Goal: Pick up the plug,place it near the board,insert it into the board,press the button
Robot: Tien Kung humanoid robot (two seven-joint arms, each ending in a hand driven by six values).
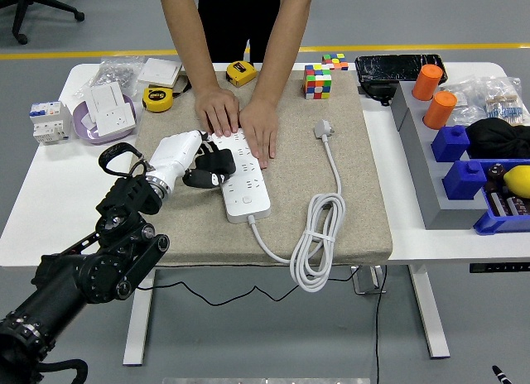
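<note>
The white power strip (247, 189) lies on the beige mat (364, 194), and a person at the far side presses its far end down with both hands (240, 119). Its grey plug (323, 129) lies loose on the mat to the right, the white cable (316, 235) coiled toward the near edge. My left hand (211, 167), white-backed with black fingers, sits at the strip's left side. Its fingers are curled, they touch the strip's edge, and they hold nothing. The right arm is out of sight.
A Rubik's cube (317, 80) stands at the mat's far edge. Two yellow tape measures (157, 98), a wall socket in a purple bowl (106, 111) and a circuit breaker (48, 122) lie far left. Orange cylinders (428, 82) and blue bins (464, 144) fill the right.
</note>
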